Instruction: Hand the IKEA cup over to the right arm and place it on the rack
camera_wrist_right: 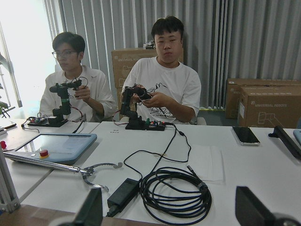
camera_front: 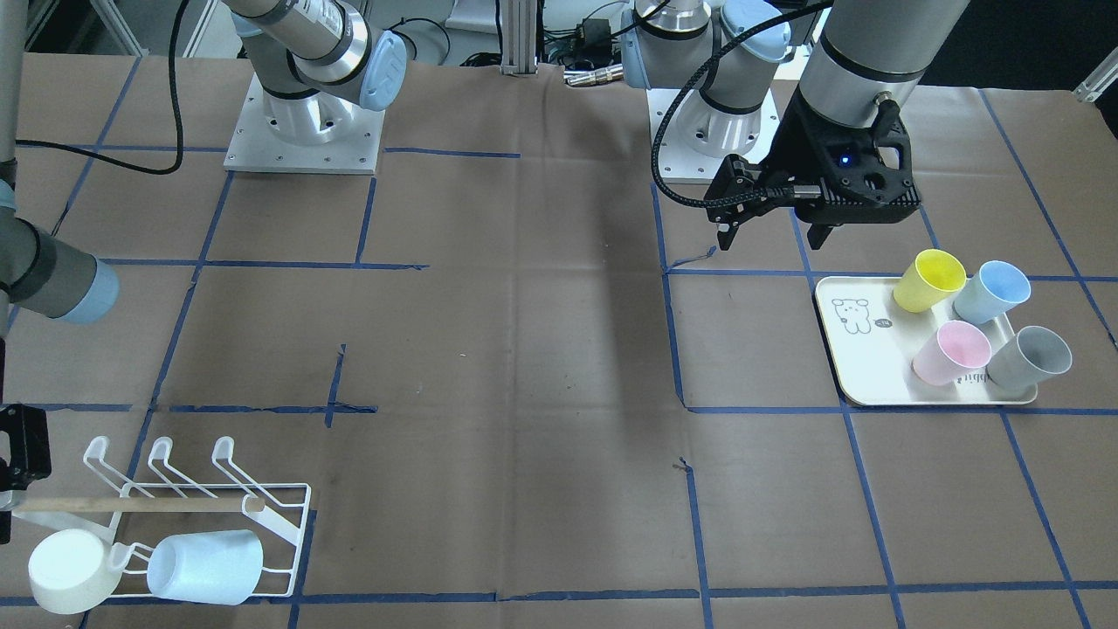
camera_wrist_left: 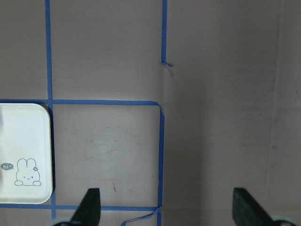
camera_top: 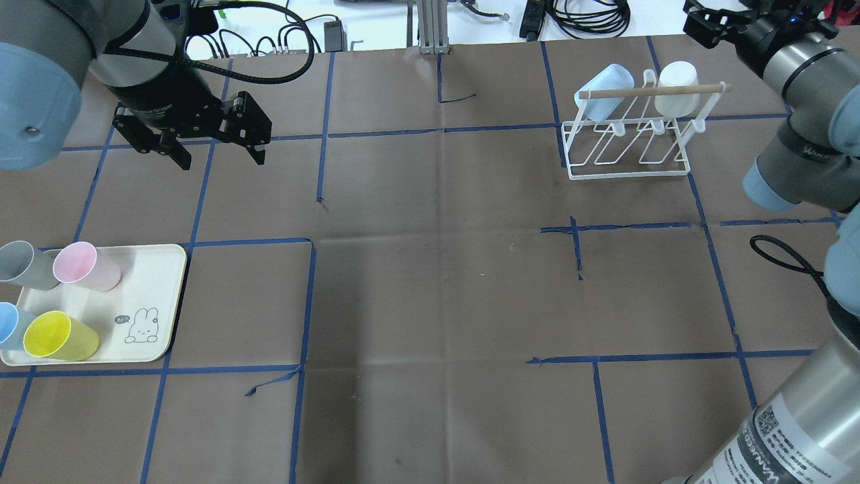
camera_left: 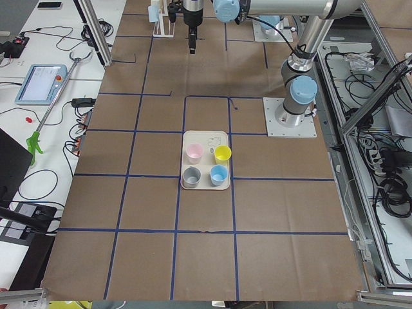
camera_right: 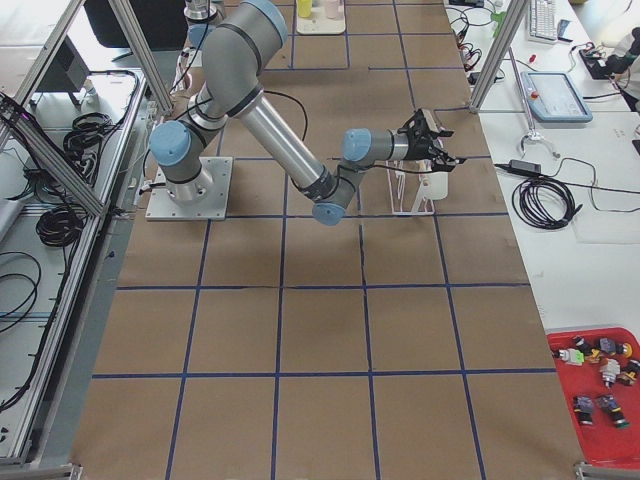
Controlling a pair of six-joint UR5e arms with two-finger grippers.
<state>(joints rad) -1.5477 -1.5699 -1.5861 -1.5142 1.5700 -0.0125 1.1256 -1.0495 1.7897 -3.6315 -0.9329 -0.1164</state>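
Left gripper (camera_top: 220,158): spread, empty, hanging over table (camera_top: 430,302) short of tray (camera_top: 171,296). Right gripper (camera_wrist_right: 170,207): spread too, empty, up by rack (camera_top: 631,165), pointed off the table. Four cups (camera_top: 87,267) upright on tray, packed close. Probably light, stiff, slick plastic, tapered. Pinch one wall at rim, gently. Leave body free for handover.

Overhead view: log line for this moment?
left tool open, empty, near tray | right tool open, empty, near rack | rack: pale-blue cup, white cup | tray: four cups

Six cups (camera_top: 86,267), one rack (camera_top: 628,176), one tray (camera_top: 156,270)
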